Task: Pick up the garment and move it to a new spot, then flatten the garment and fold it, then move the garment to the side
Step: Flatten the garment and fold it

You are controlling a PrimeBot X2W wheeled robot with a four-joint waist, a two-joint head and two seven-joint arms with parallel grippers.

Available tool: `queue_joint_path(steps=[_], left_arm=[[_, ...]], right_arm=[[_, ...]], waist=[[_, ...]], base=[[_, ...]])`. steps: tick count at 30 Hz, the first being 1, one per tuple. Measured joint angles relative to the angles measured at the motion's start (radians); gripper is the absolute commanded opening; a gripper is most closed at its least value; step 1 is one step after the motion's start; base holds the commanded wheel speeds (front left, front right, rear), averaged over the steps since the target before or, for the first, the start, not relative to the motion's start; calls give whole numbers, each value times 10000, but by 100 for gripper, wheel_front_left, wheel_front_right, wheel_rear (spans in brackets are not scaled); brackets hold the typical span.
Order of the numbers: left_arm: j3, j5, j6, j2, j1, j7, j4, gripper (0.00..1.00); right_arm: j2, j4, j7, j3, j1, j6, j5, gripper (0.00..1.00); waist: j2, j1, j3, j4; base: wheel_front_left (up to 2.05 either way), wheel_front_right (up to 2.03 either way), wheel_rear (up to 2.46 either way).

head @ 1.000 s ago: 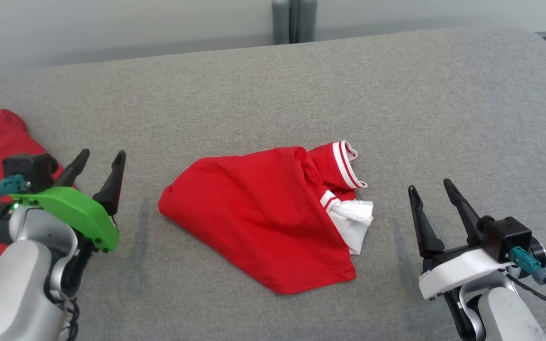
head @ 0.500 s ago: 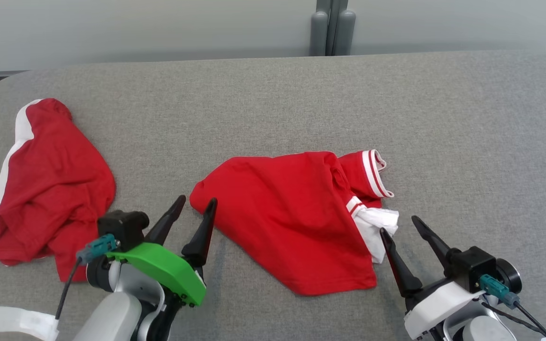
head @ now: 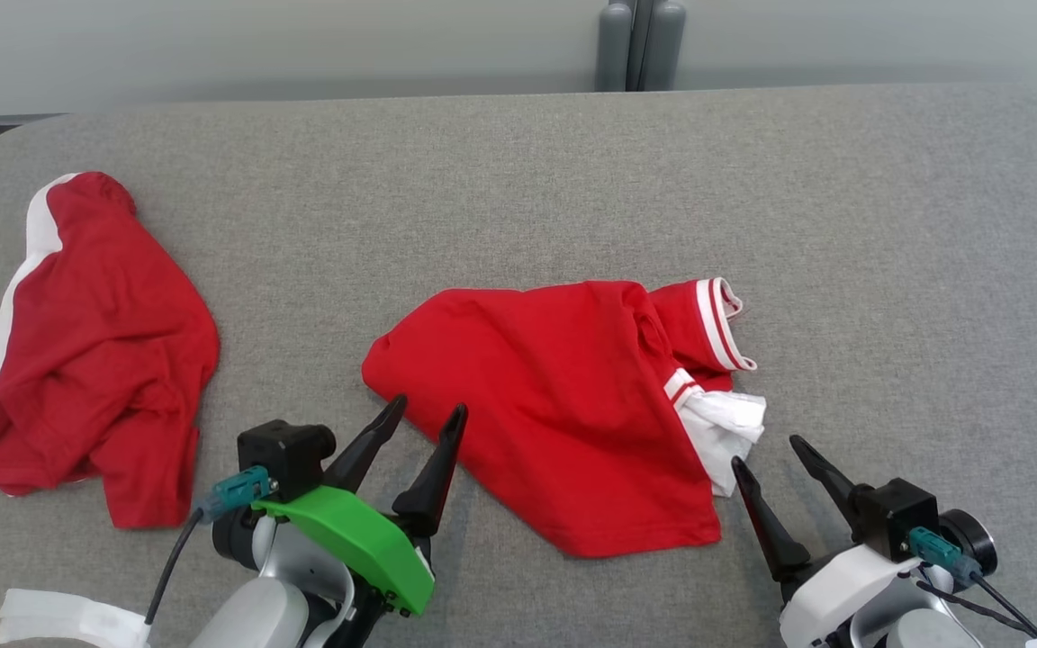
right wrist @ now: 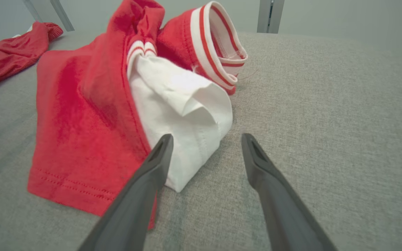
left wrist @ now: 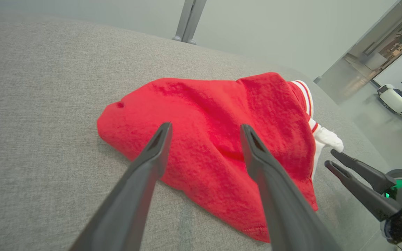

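A grey padded surface spreads across the whole scene, with a grey post standing behind its far edge. The red shirt lies crumpled near the middle of the surface, roughly triangular, its hem towards the robot. A second red shirt with a white stripe lies bunched well apart from it, at the left end.

The left gripper hangs over the near left edge of the middle shirt, its two fingers spread wide and holding nothing. Whether they touch the cloth I cannot tell. The right gripper is also spread and holding nothing, its tips just beside the white sleeve that sticks out of the shirt's right side. Above that sleeve a red cuff with white stripes stands open. A white strip lies at the near left corner.
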Motion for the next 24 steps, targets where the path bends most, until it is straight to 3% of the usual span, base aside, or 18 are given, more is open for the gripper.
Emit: queue_joint_path(steps=[18,22,23,24], left_arm=[[-58,105,27,27,3,167,-242,100],[-109,119,27,21,3,238,-303,100],[-130,121,27,19,3,253,-311,100],[-142,121,27,15,3,255,-320,100]], right_arm=[[142,1597,0,464,-650,2,362,100],[167,1942,-2,531,-911,2,608,75],[169,1996,-2,548,-964,2,665,49],[169,2052,-2,573,-1009,2,719,40]], waist=[[0,1,300,20],[0,0,340,46],[0,0,349,58],[0,0,356,72]], base=[[0,0,0],[0,0,0],[0,0,0],[0,0,0]])
